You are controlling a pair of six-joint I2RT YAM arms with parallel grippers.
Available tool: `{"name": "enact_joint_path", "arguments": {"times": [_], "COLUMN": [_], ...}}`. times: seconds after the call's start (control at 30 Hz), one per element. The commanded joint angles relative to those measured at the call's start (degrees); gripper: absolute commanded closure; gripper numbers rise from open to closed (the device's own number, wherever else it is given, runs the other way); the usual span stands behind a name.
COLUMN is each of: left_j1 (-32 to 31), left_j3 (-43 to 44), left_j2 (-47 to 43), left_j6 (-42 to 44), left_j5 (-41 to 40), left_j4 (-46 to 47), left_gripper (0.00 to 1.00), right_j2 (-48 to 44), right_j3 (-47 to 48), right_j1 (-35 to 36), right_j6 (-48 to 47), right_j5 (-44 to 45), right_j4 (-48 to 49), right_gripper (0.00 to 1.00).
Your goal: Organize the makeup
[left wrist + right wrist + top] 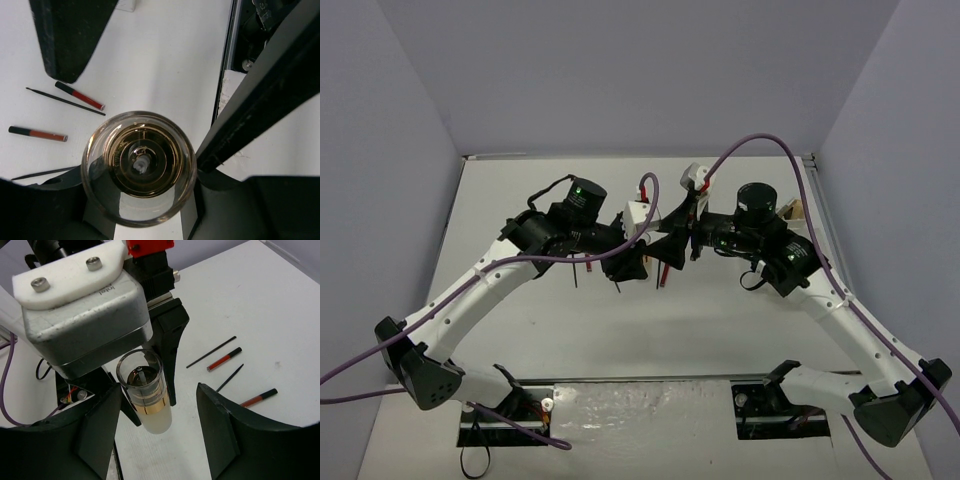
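Bottle (pixel 139 167) of glass, breakable and likely slippery, hangs above the surface's middle clamped in the left gripper (pixel 150 385), while the right gripper (pixel 160 432) gapes astride its upper end, the sensible hold.

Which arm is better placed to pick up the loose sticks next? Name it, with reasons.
Right, probably. The left gripper is clamped on the bottle, so it is busy. The right gripper is open, holding nothing, and the red sticks lie on the table beside it.
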Motion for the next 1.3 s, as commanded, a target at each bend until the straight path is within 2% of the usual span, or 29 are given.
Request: {"name": "enact_joint_path", "arguments": {"times": [0.0, 0.47, 0.8, 0.9, 0.97, 1.03, 1.1, 1.27], "left_j1": [0.4, 0.7, 1.6, 1.7, 1.8, 1.9, 1.9, 2.6], "left_j3": [1.2, 0.5, -0.1, -1.1, -1.6, -2.0, -2.1, -2.4], "left_j2": [-3.4, -4.1, -5.2, -5.4, -5.3, -5.1, -4.8, -4.7], "left_j6": [1.9, 0.3, -0.1, -0.6, -0.7, -0.3, -0.1, -0.3], "left_j5": [3.3, 7.4, 10.5, 10.3, 9.9, 9.4, 9.1, 8.9], "left_j4": [4.3, 7.9, 9.1, 9.8, 10.0, 10.0, 9.8, 10.4], "left_gripper": [1.0, 1.0, 1.0, 1.0, 1.0, 1.0, 1.0, 1.0], "right_j2": [0.4, 2.6, 4.1, 4.0, 4.3, 4.7, 5.0, 3.8], "right_j3": [1.6, -0.3, -0.7, -0.6, -0.4, -0.3, -0.4, -1.8], "right_j1": [1.2, 4.1, 5.7, 5.7, 5.7, 5.6, 5.7, 5.6], "right_j6": [0.1, 1.3, 1.4, 1.3, 1.3, 1.2, 1.1, 0.7], "right_j5": [-0.8, -1.6, -1.6, -1.3, -1.5, -1.8, -2.2, -1.3], "right_j4": [6.7, 10.6, 10.7, 10.8, 10.8, 10.8, 10.8, 10.8], "right_gripper": [0.45, 0.52, 0.52, 0.61, 0.72, 0.87, 0.96, 1.0]}}
